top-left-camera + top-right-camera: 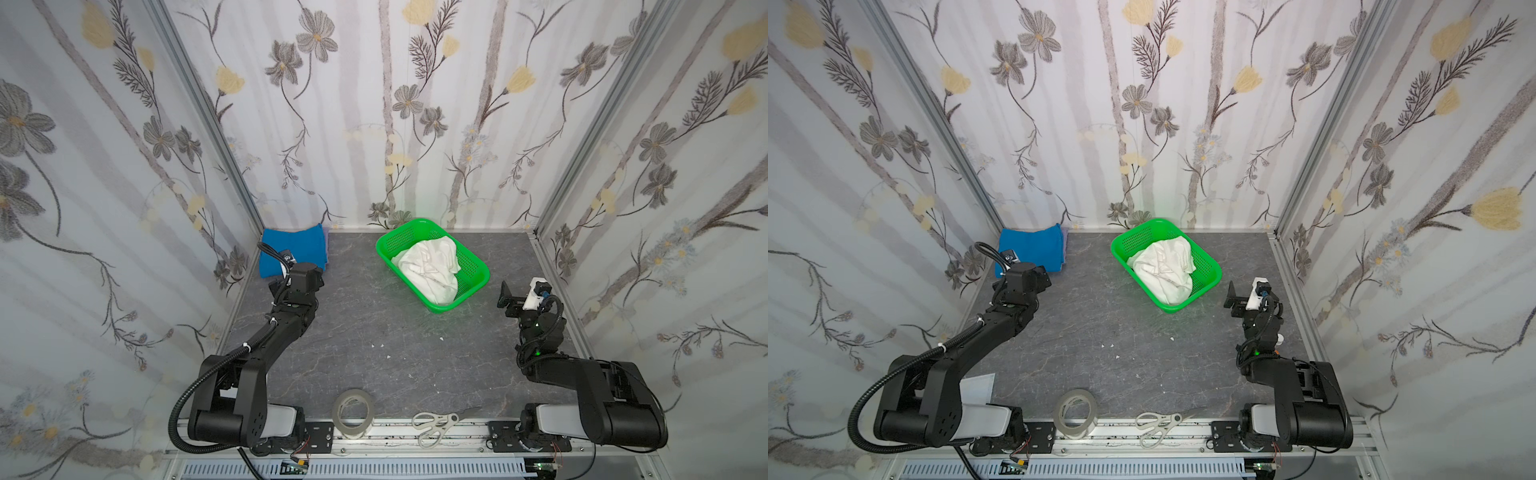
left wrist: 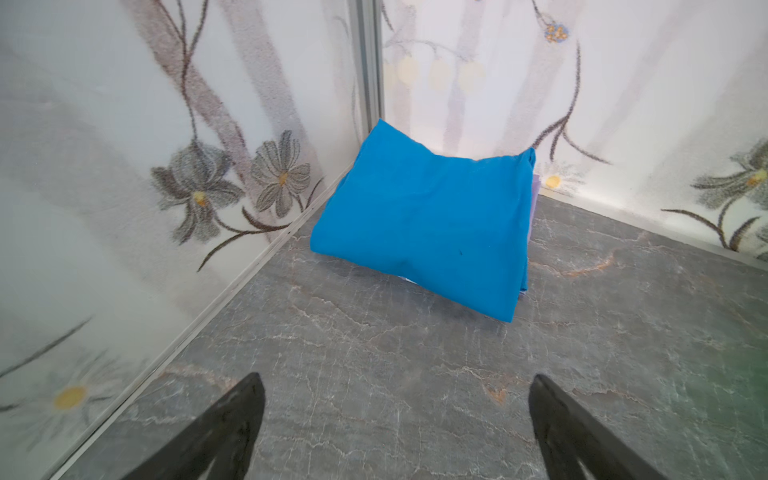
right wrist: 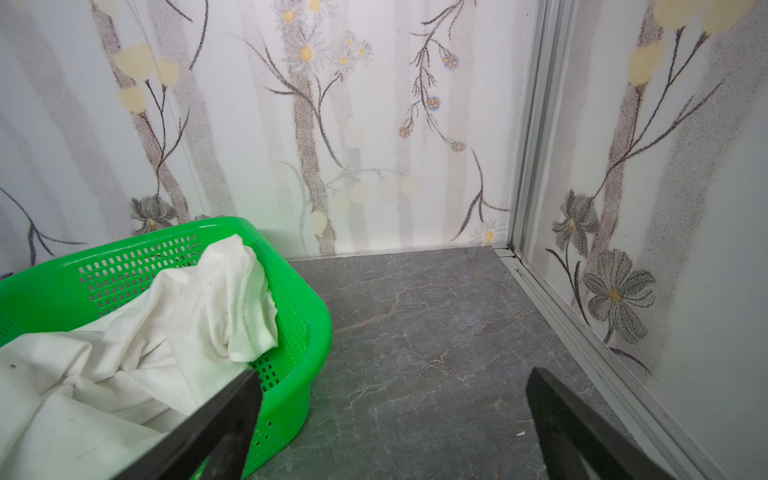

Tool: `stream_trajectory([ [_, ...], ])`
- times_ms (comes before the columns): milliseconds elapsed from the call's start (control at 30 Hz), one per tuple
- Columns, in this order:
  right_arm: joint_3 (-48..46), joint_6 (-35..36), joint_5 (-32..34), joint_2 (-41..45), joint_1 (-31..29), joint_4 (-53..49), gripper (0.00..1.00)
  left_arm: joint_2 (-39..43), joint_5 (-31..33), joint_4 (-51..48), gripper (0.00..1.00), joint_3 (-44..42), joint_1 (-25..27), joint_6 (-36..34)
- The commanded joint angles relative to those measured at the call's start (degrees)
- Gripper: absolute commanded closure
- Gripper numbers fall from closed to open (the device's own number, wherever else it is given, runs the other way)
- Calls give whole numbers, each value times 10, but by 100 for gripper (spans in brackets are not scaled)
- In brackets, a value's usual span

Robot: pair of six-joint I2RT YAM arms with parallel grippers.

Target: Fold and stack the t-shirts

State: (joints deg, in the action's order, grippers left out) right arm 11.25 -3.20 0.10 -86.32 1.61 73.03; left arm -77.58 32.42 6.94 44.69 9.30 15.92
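A bright blue folded t-shirt lies in the back left corner, on a thin lilac layer. In the left wrist view the blue t-shirt sits a short way ahead of my left gripper, which is open over bare tabletop. A white t-shirt lies crumpled in a green mesh basket at the back middle; no print shows. My right gripper hangs open just right of the basket, holding nothing, with the white t-shirt beside one finger.
A tape roll and white-handled scissors lie at the front edge between the arm bases. Small white scraps dot the grey marbled tabletop. Flowered walls close in the left, back and right sides.
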Motion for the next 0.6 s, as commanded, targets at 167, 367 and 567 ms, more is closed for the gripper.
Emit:
stream_trajectory([
  [167,5,6,-3,-2,1,8,0,92,-106,-188,0,21,56,124],
  [367,14,1,14,12,-2,-22,0,59,-340,-124,0,51,96,105],
  [567,164,-48,34,64,-3,-355,0,-57,-434,-170,0,162,165,51],
])
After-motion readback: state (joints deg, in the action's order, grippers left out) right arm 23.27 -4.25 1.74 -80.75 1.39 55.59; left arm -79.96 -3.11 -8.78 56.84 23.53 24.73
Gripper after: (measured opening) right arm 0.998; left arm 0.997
